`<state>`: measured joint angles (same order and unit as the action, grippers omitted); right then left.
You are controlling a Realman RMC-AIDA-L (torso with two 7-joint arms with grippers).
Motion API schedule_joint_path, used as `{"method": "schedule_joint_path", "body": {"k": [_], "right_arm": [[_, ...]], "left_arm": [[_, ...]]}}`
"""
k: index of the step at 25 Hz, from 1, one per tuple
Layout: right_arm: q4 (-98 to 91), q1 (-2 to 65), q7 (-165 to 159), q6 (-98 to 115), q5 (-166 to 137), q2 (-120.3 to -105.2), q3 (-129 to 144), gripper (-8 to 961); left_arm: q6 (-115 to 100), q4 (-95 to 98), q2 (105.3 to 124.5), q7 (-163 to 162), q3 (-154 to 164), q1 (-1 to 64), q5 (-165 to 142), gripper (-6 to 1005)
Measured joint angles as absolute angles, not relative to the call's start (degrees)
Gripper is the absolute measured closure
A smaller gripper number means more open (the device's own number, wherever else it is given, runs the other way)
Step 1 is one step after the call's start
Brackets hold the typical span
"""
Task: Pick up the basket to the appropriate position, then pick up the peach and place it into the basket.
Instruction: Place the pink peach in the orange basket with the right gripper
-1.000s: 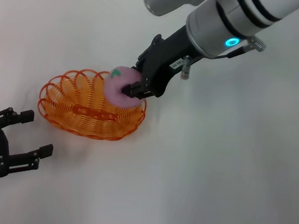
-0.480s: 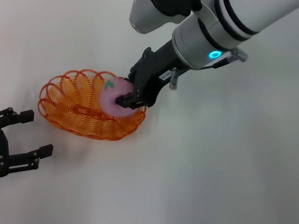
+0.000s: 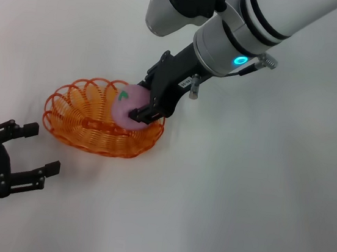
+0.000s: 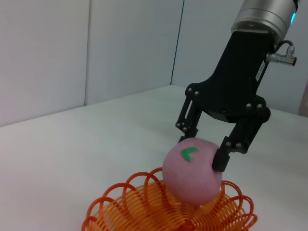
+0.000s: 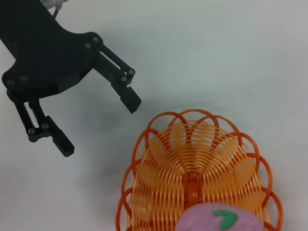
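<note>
We have the right gripper (image 3: 141, 108) starting to open around the peach (image 3: 128, 104), one finger on either side of the fruit, and we hold it over the right end of the basket (image 3: 82, 129), just inside the scalloped rim. In the left wrist view the peach (image 4: 192, 170) sits low against the orange wires (image 4: 144, 211), but we cannot tell whether it already rests on them. We judge that we loosen our grip here so the round fruit comes down inside the shallow basket instead of rolling off its edge; letting go is under way.

Our left gripper (image 3: 26, 156) is parked at the near left, its fingers spread and holding nothing, close beside the basket. We read that as keeping clear of the working arm. The right wrist view shows it (image 5: 91, 120) beyond the basket's far rim (image 5: 192, 115).

The basket stands on a plain white table (image 3: 259, 192). The left wrist view shows pale wall panels (image 4: 134, 48) behind it.
</note>
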<state>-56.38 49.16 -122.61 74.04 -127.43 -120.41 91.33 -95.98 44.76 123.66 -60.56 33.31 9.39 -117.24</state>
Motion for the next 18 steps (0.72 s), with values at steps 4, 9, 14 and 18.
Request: {"method": "schedule_joint_path", "body": {"k": [4, 9, 14, 18], "right_arm": [[-55.3, 49.4, -122.6, 73.9, -127.4, -120.41, 91.3, 423], [-55.1, 49.2, -122.1, 73.9, -126.8, -120.41, 91.2, 325], [-55.1, 48.3, -120.8, 73.9, -124.5, -120.12, 90.7, 158], [-55.3, 46.5, -119.6, 74.2, -124.0, -120.06, 90.1, 164]], "left_arm": [[-96.0, 44.7, 123.66, -60.6, 33.3, 9.4, -117.2, 124], [-96.0, 44.7, 123.66, -60.6, 33.3, 9.4, -117.2, 124], [-96.0, 44.7, 123.66, -60.6, 33.3, 9.4, -117.2, 123], [-96.0, 44.7, 123.66, -60.6, 33.3, 9.4, -117.2, 123]]}}
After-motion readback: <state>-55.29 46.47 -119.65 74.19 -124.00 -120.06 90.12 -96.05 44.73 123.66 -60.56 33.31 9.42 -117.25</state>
